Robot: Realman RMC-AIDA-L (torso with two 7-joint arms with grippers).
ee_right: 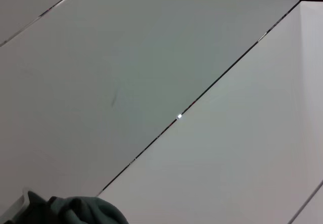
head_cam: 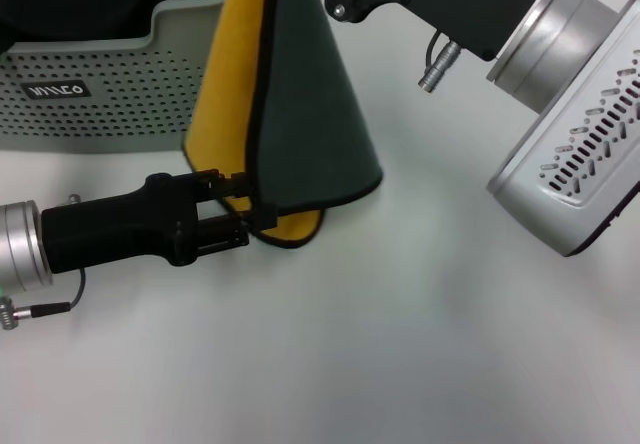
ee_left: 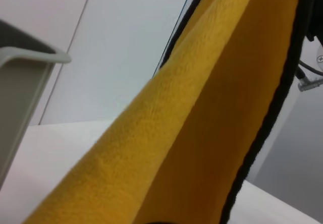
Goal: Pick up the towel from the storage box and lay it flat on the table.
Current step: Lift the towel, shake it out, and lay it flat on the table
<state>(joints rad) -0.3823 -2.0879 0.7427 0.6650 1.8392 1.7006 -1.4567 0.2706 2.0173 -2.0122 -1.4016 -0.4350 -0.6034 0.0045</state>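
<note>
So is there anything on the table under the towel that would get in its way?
Nothing visible. The towel hangs from the right gripper, out of frame above, and the left gripper is open at its lower edge. The table below looks bare; the box sits behind.

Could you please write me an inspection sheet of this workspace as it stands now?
Surface: white table, bare in front.
Job's things: towel hangs clear of the storage box, yellow side toward the box, green side away; its lower edge hangs close over the table.
Clutter: nothing seen.
Grippers: left tool open at the towel's lower edge; right tool's fingers lie out of the head view, its arm above the towel's top.
Cables: thin lead at the left wrist; plug under the right arm.
Surroundings: pale wall panels.
</note>
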